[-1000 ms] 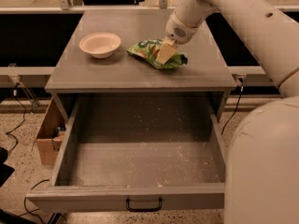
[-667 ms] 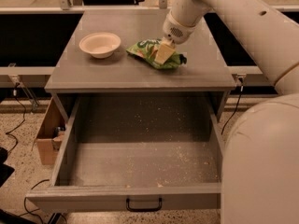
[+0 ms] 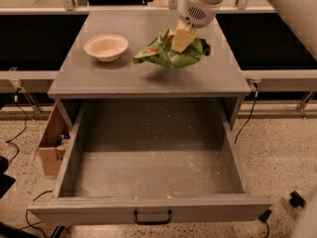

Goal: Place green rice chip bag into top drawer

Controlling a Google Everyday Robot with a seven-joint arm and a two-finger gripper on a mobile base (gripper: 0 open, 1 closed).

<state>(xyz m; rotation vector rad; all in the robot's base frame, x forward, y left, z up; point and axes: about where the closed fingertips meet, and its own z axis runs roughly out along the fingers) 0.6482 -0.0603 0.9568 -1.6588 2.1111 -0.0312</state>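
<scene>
Camera view: you are handling a bag (image 3: 157,56) that is looking light, thin and crinkly. It is likely flexing and sagging rather than keeping its shape, and its glossy film is probably proving slippery under the pads. A pinch on a gathered fold near the upper middle is seeming the sensible hold (a grip at one corner would be letting the rest swing).

Your gripper (image 3: 181,42) is doing about that. Its pale fingers are pressing together on the bag's top and pinching a fold. The green body is spreading out below them and to both sides, more of it toward the bowl (image 3: 106,47).

The bag is appearing to hang just off the tabletop (image 3: 148,81), with a shadow lying beneath it, though you cannot be sure its lowest edge is clear. The bowl is sitting well off to the side of the gripper, apart from the bag. The drawer (image 3: 148,209) is standing open below the gripper and nearer the camera, so the bag is hanging behind it and is not yet over it.
</scene>
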